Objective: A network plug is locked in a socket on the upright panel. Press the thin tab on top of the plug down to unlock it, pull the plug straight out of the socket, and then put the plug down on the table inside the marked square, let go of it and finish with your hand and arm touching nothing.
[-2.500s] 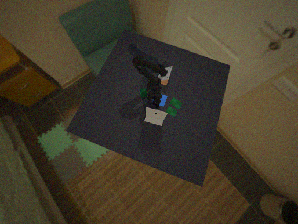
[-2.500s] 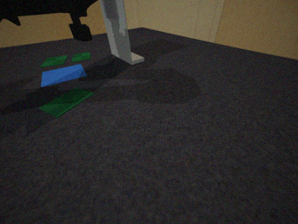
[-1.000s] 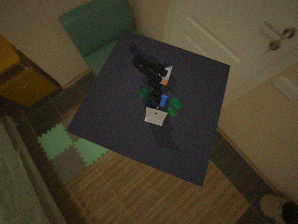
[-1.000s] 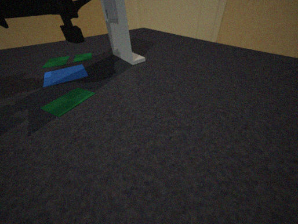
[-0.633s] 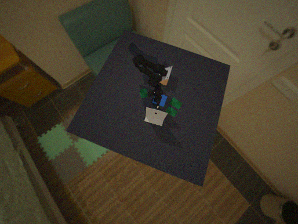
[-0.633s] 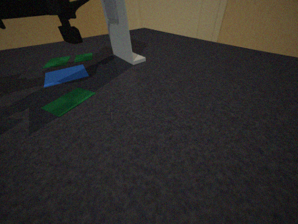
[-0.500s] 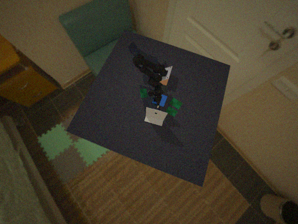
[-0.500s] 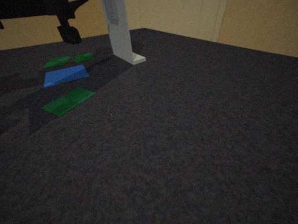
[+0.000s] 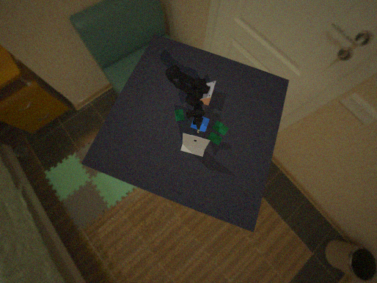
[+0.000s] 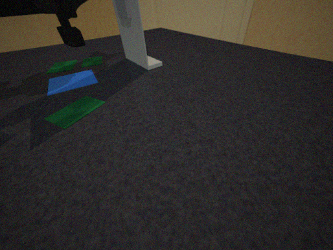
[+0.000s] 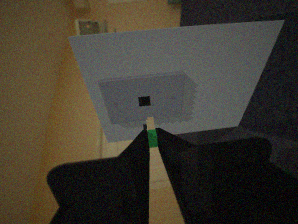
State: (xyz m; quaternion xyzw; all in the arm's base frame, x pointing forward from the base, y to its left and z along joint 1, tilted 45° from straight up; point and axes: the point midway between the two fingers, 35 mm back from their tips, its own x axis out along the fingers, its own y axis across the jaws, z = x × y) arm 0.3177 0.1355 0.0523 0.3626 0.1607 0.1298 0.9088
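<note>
The hand is clamped on the plug, a thin tan-and-green sliver held clear of the panel, facing its dark socket. It looks light, stiff and small (likely slippery too), so a grip on its flat sides suits it. The blue marked square lies on the worktop below.

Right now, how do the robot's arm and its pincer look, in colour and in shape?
The arm is black all over, built of thick rounded segments, with no cables or markings that I can tell in this dim light. The pincer is black too: two broad fingers that taper to narrow tips, plain and matte. From the exterior view its end shows as a small dark block on a thin neck.
</note>
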